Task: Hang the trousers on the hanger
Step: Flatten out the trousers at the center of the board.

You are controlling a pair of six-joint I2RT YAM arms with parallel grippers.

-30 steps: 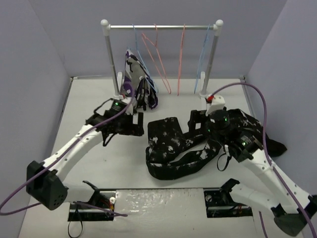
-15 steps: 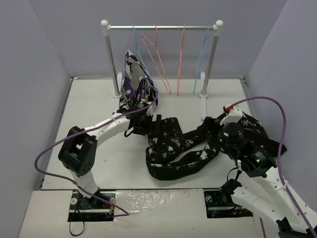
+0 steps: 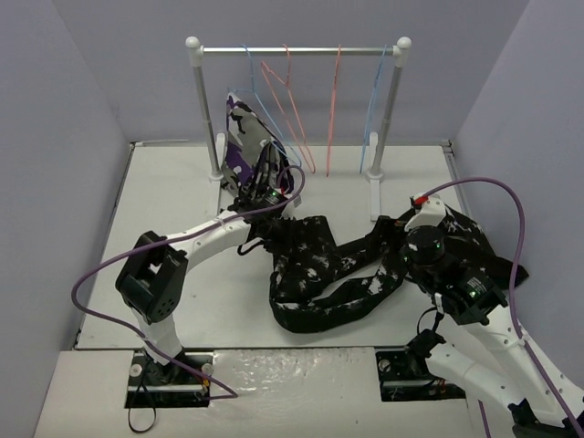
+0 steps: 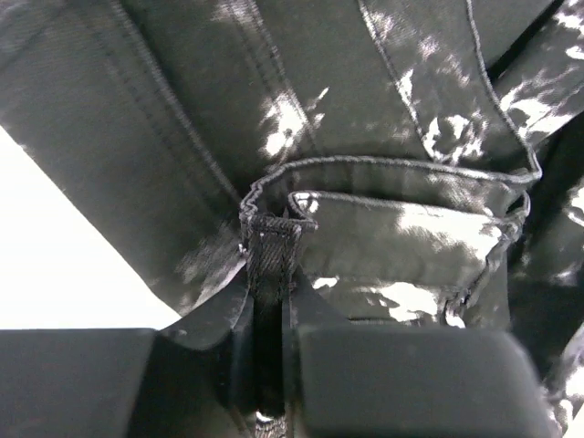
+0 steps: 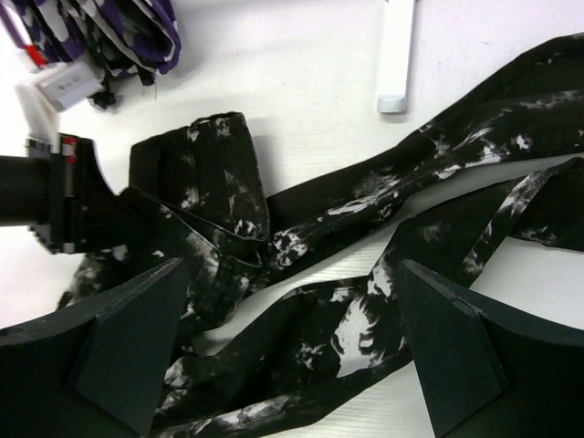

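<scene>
- Trousers [image 3: 319, 265]: heaped on the counter [image 3: 164, 201] just in front of the rack [image 3: 297, 50], with the legs looped and trailing toward the rack's right-post side.
- Left end effector [image 4: 271, 301]: pinched tight on a stitched loop at the waistband. Likely a strong lift point, so the fabric hangs straight.
- Right end effector [image 5: 290, 274]: spread wide and holding nothing, above the legs. Probably set to gather them.
- Hanger [image 3: 376, 105]: light blue, on the rack's rail near the right post, bare. Trousers not on it yet.
</scene>
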